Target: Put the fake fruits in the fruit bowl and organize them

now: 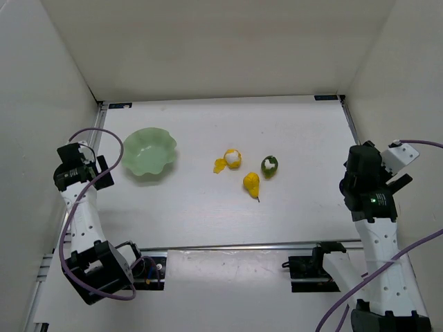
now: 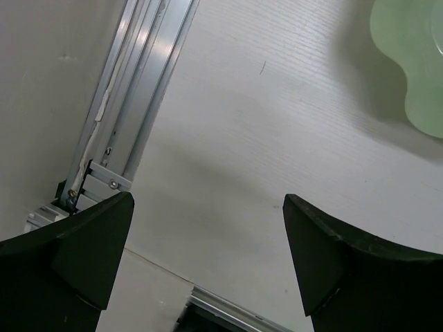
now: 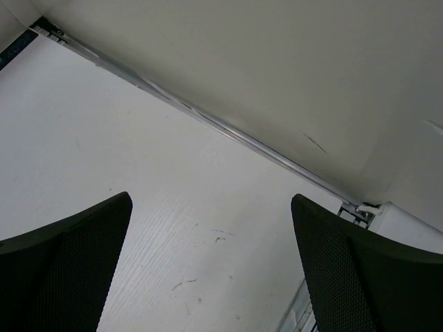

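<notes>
The pale mint-green fruit bowl (image 1: pixel 149 155) with a wavy rim sits empty at the table's left; part of its rim shows in the left wrist view (image 2: pixel 415 69). Three fake fruits lie apart near the table's middle: a yellow-and-white peeled piece (image 1: pixel 232 160), a dark green one with a white patch (image 1: pixel 269 166), and a yellow pear (image 1: pixel 251 183) with its stem pointing toward the front. My left gripper (image 1: pixel 82 164) (image 2: pixel 208 199) is open and empty, left of the bowl. My right gripper (image 1: pixel 361 174) (image 3: pixel 211 199) is open and empty at the far right, well away from the fruits.
White enclosure walls stand on the left, back and right. An aluminium rail (image 2: pixel 131 90) runs along the table's left edge, another (image 3: pixel 228 131) along the right wall, and one (image 1: pixel 242 245) across the front by the arm bases.
</notes>
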